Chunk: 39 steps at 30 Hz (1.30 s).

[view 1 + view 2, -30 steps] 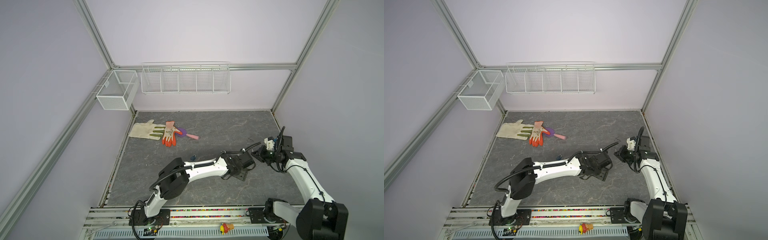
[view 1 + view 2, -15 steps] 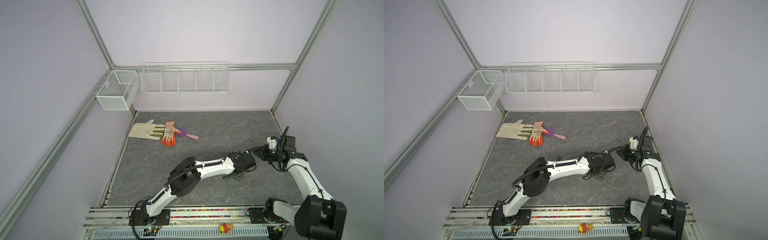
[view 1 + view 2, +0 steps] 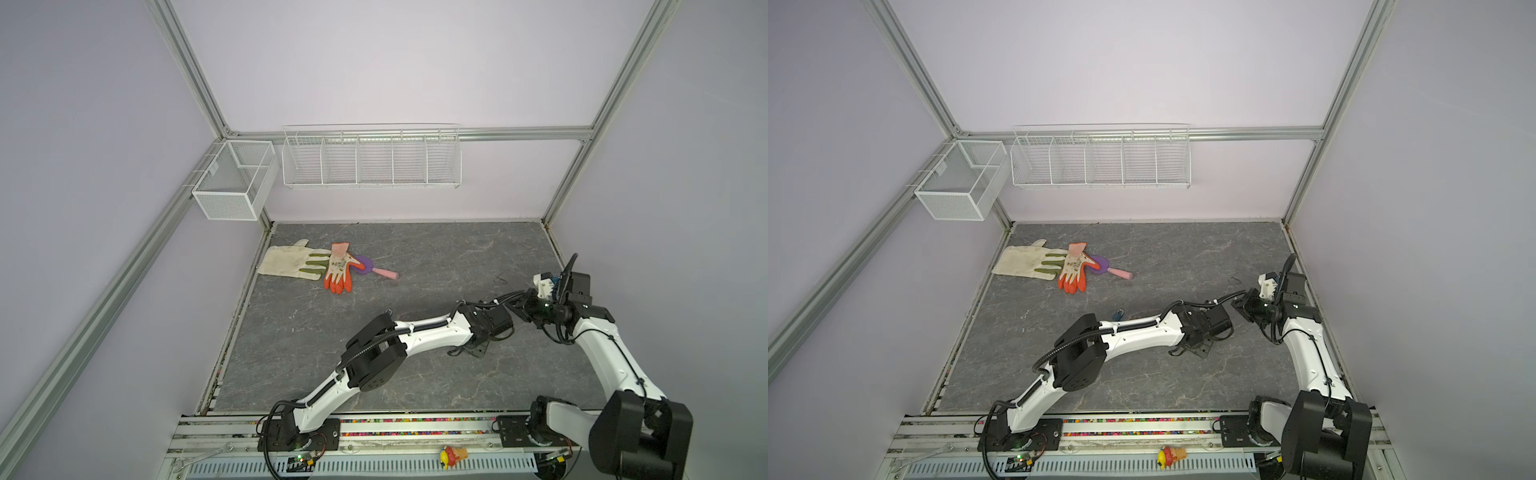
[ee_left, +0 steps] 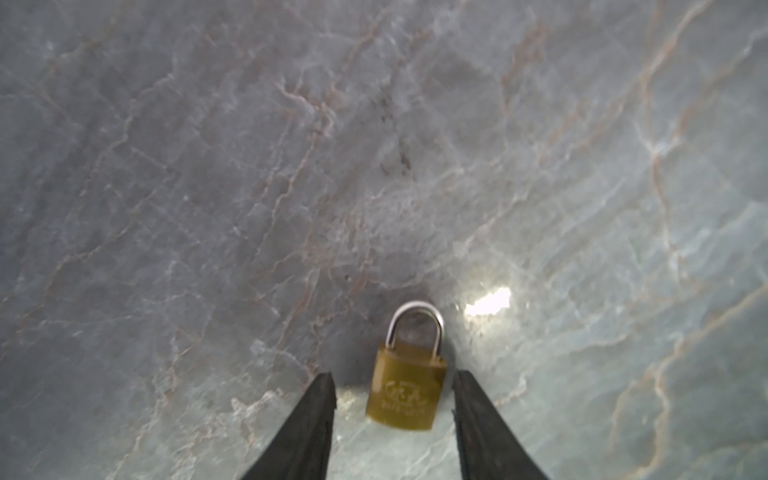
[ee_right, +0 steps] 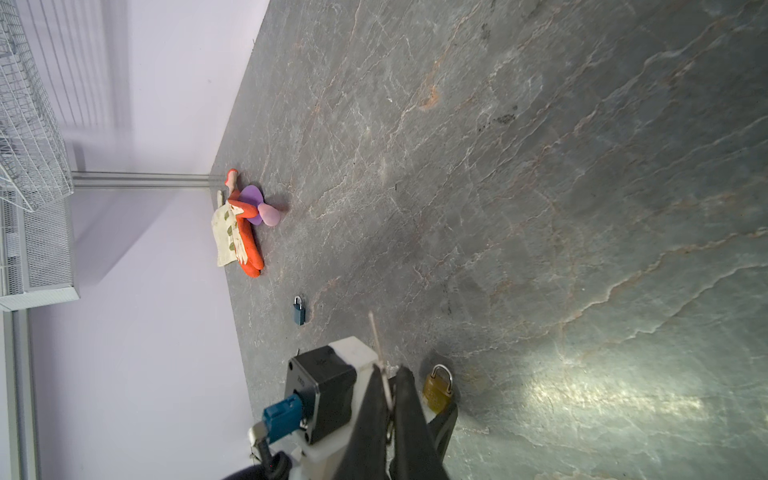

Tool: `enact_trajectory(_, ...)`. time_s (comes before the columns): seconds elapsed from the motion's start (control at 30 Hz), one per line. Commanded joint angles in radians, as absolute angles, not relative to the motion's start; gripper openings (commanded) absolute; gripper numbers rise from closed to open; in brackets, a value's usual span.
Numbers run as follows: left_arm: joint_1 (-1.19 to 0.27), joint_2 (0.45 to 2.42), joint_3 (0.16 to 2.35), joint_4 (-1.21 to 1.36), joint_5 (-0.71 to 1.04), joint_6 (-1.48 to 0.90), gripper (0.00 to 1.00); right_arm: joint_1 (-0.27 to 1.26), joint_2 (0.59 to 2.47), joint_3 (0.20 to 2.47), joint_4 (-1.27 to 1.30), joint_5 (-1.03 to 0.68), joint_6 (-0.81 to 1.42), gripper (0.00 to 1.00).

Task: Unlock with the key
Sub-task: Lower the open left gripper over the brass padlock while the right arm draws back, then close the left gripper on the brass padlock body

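Observation:
A brass padlock (image 4: pixel 405 388) lies flat on the grey stone table (image 4: pixel 249 166), shackle pointing away from the wrist. My left gripper (image 4: pixel 392 376) stands open over it, one black finger on each side of the body, with small gaps showing. In both top views that gripper (image 3: pixel 476 349) (image 3: pixel 1198 349) points down and hides the lock. My right gripper (image 5: pixel 390 372) hovers just beside it, shut, with a thin grey metal piece in the slit between its fingers that I take for the key. The same padlock (image 5: pixel 436 388) shows past the right fingers.
A small blue padlock (image 5: pixel 298 311) (image 3: pixel 1119 313) lies just behind the left forearm. A cream glove (image 3: pixel 286 262), an orange glove (image 3: pixel 338 272) and a purple-and-pink brush (image 3: pixel 376 270) lie at the back left. Wire baskets (image 3: pixel 370 158) hang on the walls. The right wall is close to the right arm.
The left arm has stretched rightward toward the right gripper, and its jaws have narrowed around the brass padlock. The right gripper shifted slightly right and stayed shut.

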<state>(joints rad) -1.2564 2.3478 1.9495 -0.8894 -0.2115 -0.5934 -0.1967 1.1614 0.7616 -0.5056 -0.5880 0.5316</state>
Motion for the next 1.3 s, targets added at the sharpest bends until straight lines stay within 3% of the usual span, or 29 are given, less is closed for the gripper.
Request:
enact_trajectory(0.0,-1.253,2.367,1.959,-0.925,-0.255,-0.596,0.44,-0.203,1.141,0.747,-0.490,-0.600,0.541,0.06)
enact_trajectory(0.27,-1.228,2.300,1.844,-0.902,-0.264,-0.691,0.41,-0.202,1.144,0.742,-0.477,-0.605,0.546,0.06)
enact_trajectory(0.67,-1.232,2.353,1.875,-0.923,-0.234,-0.769,0.38,-0.202,1.150,0.742,-0.462,-0.616,0.548,0.06)
enact_trajectory(0.77,-1.235,2.361,1.882,-0.916,-0.207,-0.769,0.32,-0.203,1.146,0.738,-0.461,-0.616,0.548,0.06)
enact_trajectory(1.27,-1.242,2.359,1.841,-0.945,-0.195,-0.853,0.34,-0.201,1.136,0.722,-0.443,-0.637,0.561,0.06)
